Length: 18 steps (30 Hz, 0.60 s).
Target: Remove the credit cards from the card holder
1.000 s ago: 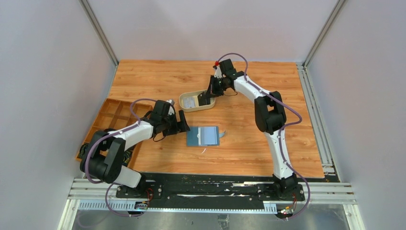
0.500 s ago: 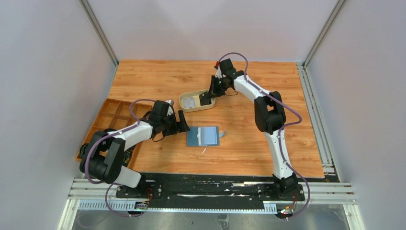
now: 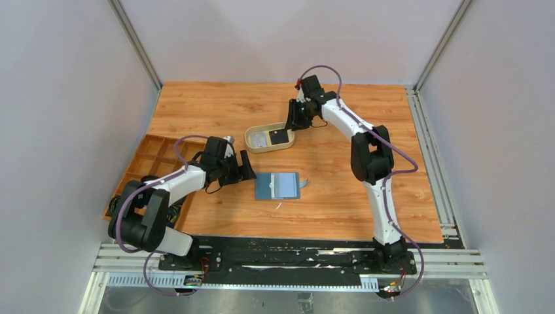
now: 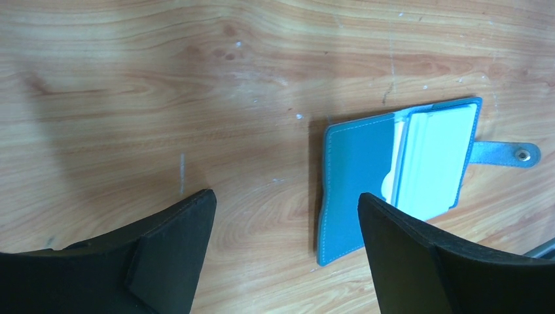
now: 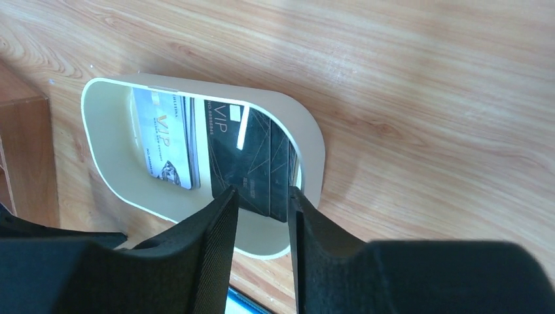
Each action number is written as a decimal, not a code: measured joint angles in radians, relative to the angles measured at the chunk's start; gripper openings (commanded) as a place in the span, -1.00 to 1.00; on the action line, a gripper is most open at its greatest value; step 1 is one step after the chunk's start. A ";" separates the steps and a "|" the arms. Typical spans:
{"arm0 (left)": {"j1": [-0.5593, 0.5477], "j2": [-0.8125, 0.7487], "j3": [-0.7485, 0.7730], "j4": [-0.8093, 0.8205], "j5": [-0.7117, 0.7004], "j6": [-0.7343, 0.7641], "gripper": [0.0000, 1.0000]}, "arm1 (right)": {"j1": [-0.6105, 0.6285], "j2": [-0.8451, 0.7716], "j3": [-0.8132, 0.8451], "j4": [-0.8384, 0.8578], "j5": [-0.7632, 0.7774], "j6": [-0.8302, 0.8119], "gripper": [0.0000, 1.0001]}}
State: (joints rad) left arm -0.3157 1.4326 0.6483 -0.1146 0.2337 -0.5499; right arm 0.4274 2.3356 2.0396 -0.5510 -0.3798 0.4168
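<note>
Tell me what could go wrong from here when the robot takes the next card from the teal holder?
1. The card holder lies open and loose on the table; nothing pins it, so pulling a card may drag it along.
2. The credit cards in its pocket are thin and seem stacked, so the open left gripper may slip or take two.
3. The open right gripper hangs close over the black card in the tray and may catch it.

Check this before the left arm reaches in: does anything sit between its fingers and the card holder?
Nothing visible does: only bare table lies between the open left fingers and the card holder, lying open.
</note>
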 measured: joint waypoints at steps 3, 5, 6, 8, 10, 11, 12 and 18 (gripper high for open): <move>0.016 -0.019 0.000 -0.039 -0.007 0.009 0.86 | 0.000 -0.039 0.000 -0.014 0.027 -0.019 0.20; 0.027 -0.042 0.000 -0.076 -0.014 0.017 0.94 | 0.000 -0.087 -0.003 -0.019 0.051 -0.043 0.57; 0.030 -0.055 0.002 -0.094 -0.021 0.021 0.99 | 0.000 -0.109 -0.007 -0.017 0.059 -0.046 0.66; 0.034 -0.085 0.012 -0.134 -0.037 0.031 1.00 | 0.000 -0.188 -0.052 0.002 0.076 -0.070 0.70; 0.039 -0.123 0.028 -0.168 -0.055 0.044 1.00 | 0.000 -0.296 -0.137 0.039 0.093 -0.093 0.72; 0.040 -0.147 0.037 -0.182 -0.064 0.050 1.00 | 0.000 -0.352 -0.184 0.058 0.099 -0.105 0.74; 0.042 -0.169 0.045 -0.193 -0.071 0.056 1.00 | 0.000 -0.400 -0.224 0.079 0.105 -0.114 0.75; 0.046 -0.300 0.100 -0.249 -0.127 0.089 1.00 | 0.000 -0.615 -0.491 0.211 0.148 -0.166 0.82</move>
State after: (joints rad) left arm -0.2695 1.1328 0.7486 -0.3641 0.1070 -0.4610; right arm 0.4274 1.7206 1.5490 -0.3405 -0.2314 0.2508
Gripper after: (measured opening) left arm 0.997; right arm 0.902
